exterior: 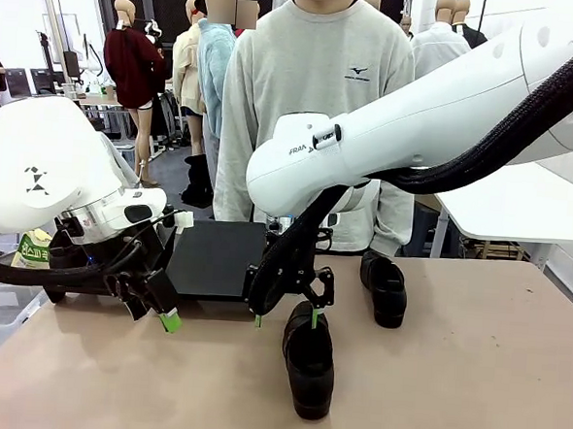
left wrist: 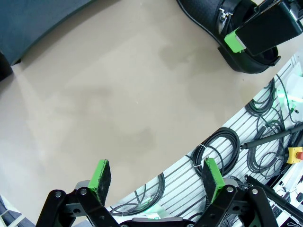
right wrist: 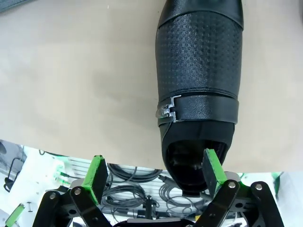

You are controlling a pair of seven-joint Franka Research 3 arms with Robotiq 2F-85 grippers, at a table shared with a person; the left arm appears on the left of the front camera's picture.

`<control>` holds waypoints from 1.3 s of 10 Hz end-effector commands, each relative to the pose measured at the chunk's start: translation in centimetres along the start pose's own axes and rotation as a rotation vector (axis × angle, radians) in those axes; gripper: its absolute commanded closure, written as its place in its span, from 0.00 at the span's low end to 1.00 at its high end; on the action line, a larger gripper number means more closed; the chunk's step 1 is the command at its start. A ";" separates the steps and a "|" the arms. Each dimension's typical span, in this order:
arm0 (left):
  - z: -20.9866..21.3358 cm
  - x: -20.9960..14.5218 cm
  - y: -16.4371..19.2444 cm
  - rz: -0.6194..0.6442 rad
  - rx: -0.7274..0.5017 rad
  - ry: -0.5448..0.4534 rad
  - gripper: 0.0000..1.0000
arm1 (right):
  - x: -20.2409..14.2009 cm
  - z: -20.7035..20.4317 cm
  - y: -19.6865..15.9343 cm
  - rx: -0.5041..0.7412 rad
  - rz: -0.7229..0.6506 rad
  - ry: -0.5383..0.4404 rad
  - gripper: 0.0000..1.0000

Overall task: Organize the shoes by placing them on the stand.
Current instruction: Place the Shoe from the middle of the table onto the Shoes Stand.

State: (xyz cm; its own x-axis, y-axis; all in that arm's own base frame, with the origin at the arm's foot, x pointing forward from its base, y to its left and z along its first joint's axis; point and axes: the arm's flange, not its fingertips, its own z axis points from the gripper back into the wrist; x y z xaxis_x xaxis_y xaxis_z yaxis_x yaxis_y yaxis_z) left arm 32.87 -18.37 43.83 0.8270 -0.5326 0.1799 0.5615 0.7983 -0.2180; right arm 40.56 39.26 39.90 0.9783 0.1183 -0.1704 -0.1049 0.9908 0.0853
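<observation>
Tabletop [exterior: 490, 383] bears two shoes [exterior: 309, 362] — right pincer [right wrist: 154, 159] gapes, masking one heel; left pincer [left wrist: 155, 164] gapes empty

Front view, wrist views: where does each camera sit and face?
Front view: fixed between the white left arm and right arm, facing across the tan table at a person in a grey sweatshirt.
Left wrist view: on that wrist, looking down at table; its open jaws' green pads rise below.
Right wrist view: on that wrist, looking down on the buckled matte black shoe, open jaws at its heel.
Shared: all three show that shoe.
</observation>
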 end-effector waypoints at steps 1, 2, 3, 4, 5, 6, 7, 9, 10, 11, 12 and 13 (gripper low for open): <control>-0.1 0.0 0.1 0.000 -0.013 -0.010 0.00 | -0.5 2.1 -0.5 -0.012 0.009 -0.050 0.00; -0.1 0.0 0.1 0.000 -0.013 -0.010 0.00 | -1.3 4.4 -1.2 0.007 0.043 -0.067 0.00; -0.1 0.0 0.1 0.000 -0.013 -0.010 0.00 | -2.3 6.4 -2.7 0.042 0.081 -0.082 0.00; -0.1 0.0 0.1 0.000 -0.013 -0.010 0.00 | -2.8 7.5 -4.7 0.038 0.147 -0.063 0.00; -0.1 0.0 0.1 0.000 -0.013 -0.010 0.00 | -3.0 8.7 -8.6 0.062 0.152 -0.047 0.00; 0.0 0.0 0.0 0.000 0.000 0.000 0.00 | -3.2 9.3 -11.8 0.088 0.133 -0.041 0.00; -1.4 0.7 -2.3 -0.039 -0.018 0.015 0.00 | -3.3 9.5 -14.8 0.119 0.089 -0.037 0.00; -3.5 2.2 -7.6 0.024 -0.013 0.015 0.00 | -3.9 9.0 -19.0 0.191 0.058 -0.062 0.00; -4.4 2.9 -9.6 0.059 -0.089 0.098 0.00 | -3.6 8.7 -20.6 0.212 0.043 -0.054 0.00; -5.4 3.9 -11.1 0.060 -0.136 0.112 0.00 | -3.2 8.3 -22.2 0.236 0.046 -0.055 0.00; -6.2 5.0 -12.1 0.109 -0.164 0.086 0.00 | -2.8 7.6 -23.3 0.270 0.043 -0.045 0.00; -6.9 6.5 -12.3 0.163 -0.153 0.019 0.00 | -1.7 6.4 -24.4 0.313 0.035 -0.052 0.00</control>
State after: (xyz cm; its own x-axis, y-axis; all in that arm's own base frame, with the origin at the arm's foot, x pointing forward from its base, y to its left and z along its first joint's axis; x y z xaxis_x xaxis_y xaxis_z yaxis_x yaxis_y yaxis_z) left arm 29.76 -32.85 41.44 0.8724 -0.4837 0.0697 0.4730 0.7999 -0.3693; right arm 41.97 14.80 45.84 0.9823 0.1306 -0.1346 -0.0810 0.9426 0.3238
